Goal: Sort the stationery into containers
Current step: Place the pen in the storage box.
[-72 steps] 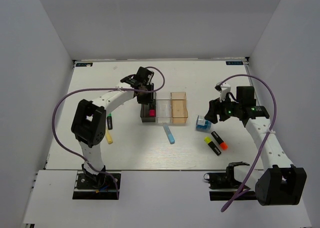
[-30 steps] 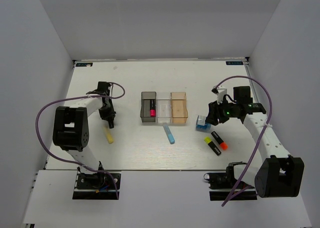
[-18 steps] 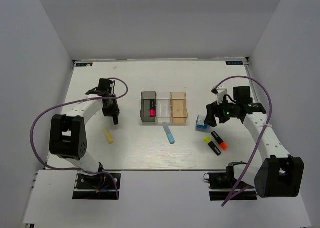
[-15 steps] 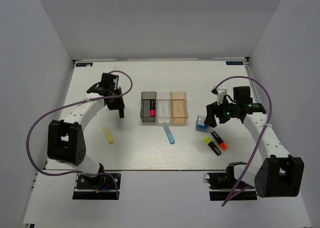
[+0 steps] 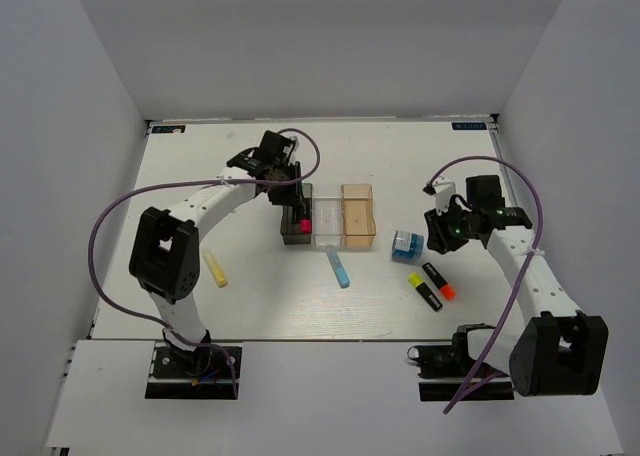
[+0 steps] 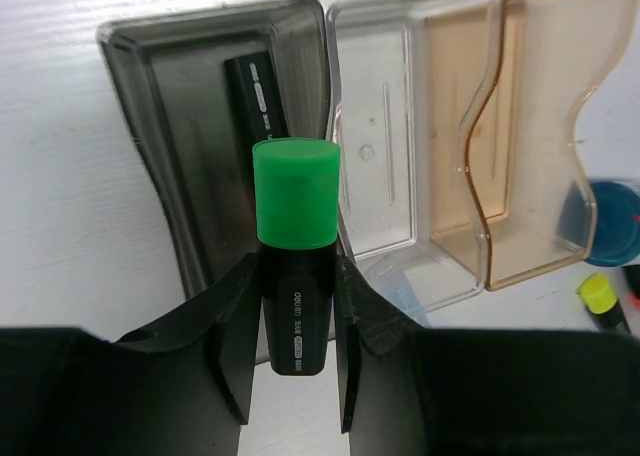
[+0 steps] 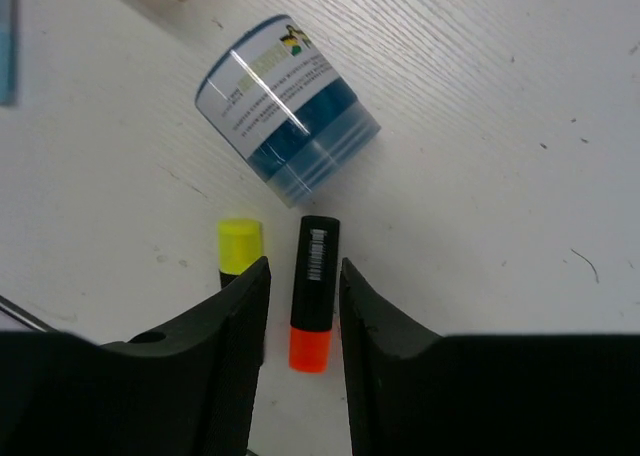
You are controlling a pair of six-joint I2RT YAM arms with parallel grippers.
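My left gripper (image 5: 291, 189) is shut on a black highlighter with a green cap (image 6: 294, 191) and holds it above the dark grey bin (image 5: 290, 234). That bin (image 6: 190, 106) holds a black highlighter with a pink end (image 5: 303, 223). The clear bin (image 5: 328, 238) and the orange-tan bin (image 5: 358, 238) stand beside it. My right gripper (image 5: 438, 232) is open and empty (image 7: 303, 266), just right of the small blue jar (image 5: 405, 244). An orange-ended highlighter (image 7: 311, 348) and a yellow-ended one (image 7: 239, 246) lie on the table below it.
A light blue stick (image 5: 338, 267) lies in front of the clear bin. A pale yellow stick (image 5: 216, 269) lies at the left. The blue jar (image 7: 288, 101) lies on its side. White walls stand on three sides of the table.
My left gripper has taken the green-capped highlighter from the left of the table and carried it right, over the dark grey bin. My right gripper has drawn back rightward from the blue jar.
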